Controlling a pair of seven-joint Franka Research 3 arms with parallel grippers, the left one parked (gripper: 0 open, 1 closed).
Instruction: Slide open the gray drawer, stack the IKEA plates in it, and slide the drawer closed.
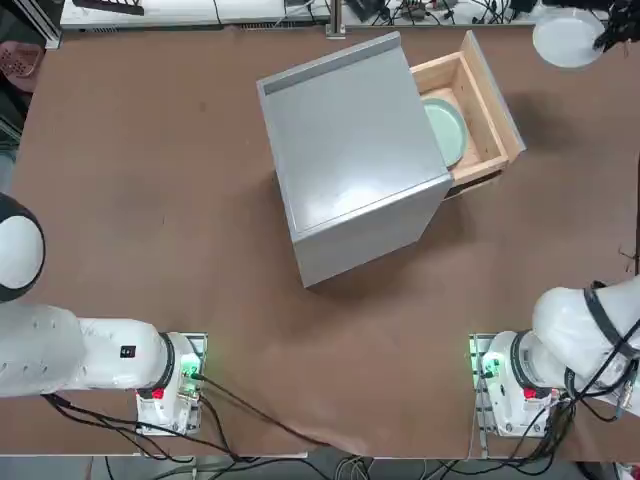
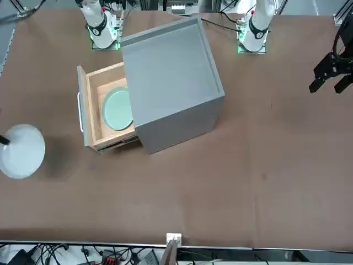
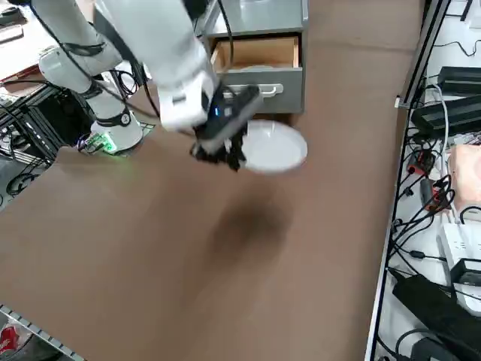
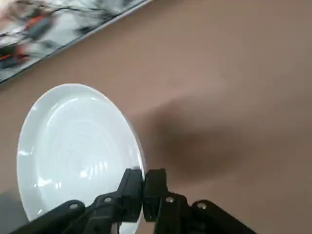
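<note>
Right gripper (image 4: 143, 187) is pinched tight on the rim of the white plate (image 4: 73, 151), holding it in the air above the table (image 4: 234, 73), off to the side of the drawer (image 1: 480, 105) (pulled out). The mint plate (image 1: 445, 130) lies inside it.

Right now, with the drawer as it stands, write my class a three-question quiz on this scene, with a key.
1. True or false: the gray drawer is shut.
2. Which plate lies in it? A mint green plate B white plate
3. What does the right gripper hold?

Key: 1 false, it is pulled out. 2 A. 3 The white plate, pinched at its rim above the table.
</note>
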